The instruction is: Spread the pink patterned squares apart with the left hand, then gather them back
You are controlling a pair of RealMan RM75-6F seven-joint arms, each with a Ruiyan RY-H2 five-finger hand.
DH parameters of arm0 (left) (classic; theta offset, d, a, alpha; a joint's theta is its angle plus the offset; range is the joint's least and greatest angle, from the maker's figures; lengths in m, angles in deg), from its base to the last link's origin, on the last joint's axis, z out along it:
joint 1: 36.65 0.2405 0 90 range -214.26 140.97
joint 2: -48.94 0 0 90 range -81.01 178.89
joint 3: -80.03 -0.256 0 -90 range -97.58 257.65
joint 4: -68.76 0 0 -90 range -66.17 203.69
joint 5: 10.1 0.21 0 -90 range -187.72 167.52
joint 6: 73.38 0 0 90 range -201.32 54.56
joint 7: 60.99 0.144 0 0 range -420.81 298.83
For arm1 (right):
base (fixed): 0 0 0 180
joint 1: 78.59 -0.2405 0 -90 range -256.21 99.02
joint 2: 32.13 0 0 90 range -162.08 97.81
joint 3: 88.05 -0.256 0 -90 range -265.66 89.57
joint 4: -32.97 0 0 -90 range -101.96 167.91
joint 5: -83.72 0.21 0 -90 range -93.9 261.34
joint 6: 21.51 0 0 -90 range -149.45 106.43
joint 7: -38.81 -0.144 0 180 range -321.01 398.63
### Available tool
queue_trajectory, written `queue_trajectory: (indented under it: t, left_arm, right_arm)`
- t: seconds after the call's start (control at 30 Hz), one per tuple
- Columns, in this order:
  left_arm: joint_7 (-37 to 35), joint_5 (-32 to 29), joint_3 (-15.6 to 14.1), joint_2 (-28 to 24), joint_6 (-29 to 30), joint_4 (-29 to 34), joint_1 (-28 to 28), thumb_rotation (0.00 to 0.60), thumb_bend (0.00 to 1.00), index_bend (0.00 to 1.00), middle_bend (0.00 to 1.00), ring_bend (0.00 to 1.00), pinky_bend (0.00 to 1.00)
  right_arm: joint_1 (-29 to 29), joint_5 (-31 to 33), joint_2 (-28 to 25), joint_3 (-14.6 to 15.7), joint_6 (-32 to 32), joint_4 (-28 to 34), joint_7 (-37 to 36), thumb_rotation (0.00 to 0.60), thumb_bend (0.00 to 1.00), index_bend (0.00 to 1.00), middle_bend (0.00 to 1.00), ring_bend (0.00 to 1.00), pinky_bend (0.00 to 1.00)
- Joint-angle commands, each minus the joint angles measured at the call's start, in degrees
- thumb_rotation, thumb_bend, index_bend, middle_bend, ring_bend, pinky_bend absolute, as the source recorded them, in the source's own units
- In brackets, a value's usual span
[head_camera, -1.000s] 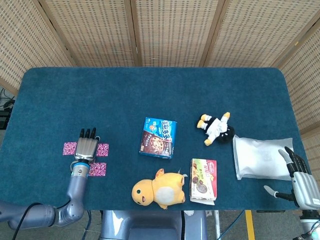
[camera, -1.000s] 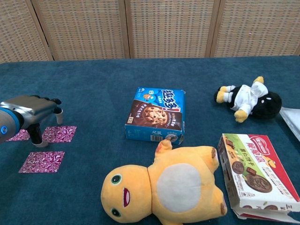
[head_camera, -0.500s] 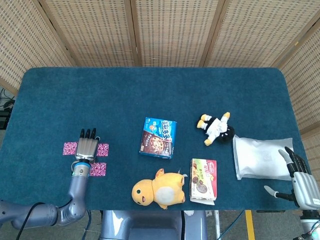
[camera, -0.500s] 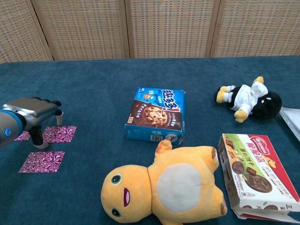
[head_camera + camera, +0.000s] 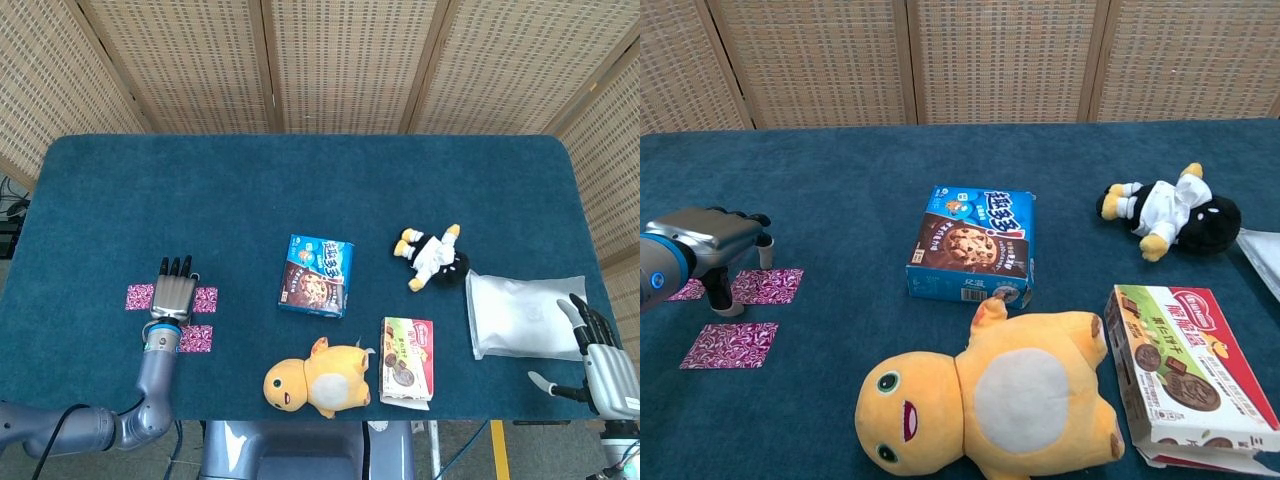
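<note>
Chest view: left robot hand (image 5: 710,250) over pink patterned squares (image 5: 730,344), near-left of table (image 5: 840,190).
Three squares seen: one near, apart from the others; one (image 5: 767,285) just right of the fingertips; one (image 5: 680,290) partly hidden behind the hand. Fingers arched down, tips at the cloth between the far two; holds nothing, fingers apart. Contact w/ squares: can't tell. Judged thin, flat, very light, flexible, prob. grippy on the nap, so no edge to pinch. Best handled by pressing a fingertip on a square's centre and dragging; light pressure, else corners may fold. Right robot hand (image 5: 600,355) idle at near-right edge, fingers apart, empty.
</note>
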Motion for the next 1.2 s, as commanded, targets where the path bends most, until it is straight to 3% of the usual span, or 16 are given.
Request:
queue_trajectory:
  t: [0.03, 0.3, 1.2]
  left_arm:
    - [-0.1, 0.2, -0.1, -0.1, 0.0, 0.2, 0.1, 0.6, 0.32, 0.39, 0.0, 0.0, 0.0]
    - [-0.1, 0.0, -0.3, -0.2, -0.3, 0.2, 0.3, 0.6, 0.34, 0.45, 0.0, 0.0, 0.0]
    - [-2.0, 1.0, -0.2, -1.0, -0.5, 1.3, 1.1, 0.6, 0.35, 0.49, 0.0, 0.0, 0.0]
  right_arm:
    - [0.0, 0.0, 0.0, 0.0, 0.0, -0.1, -0.1, 0.6, 0.1, 0.04, 0.0, 0.0, 0.0]
    - [0.0, -0.1, 0.1, 0.0, 0.1, -0.1, -0.1, 0.6, 0.11, 0.04, 0.0, 0.0, 0.0]
    - [0.0, -0.1, 0.0, 0.0, 0.1, 0.0, -0.1, 0.6, 0.11, 0.04, 0.0, 0.0, 0.0]
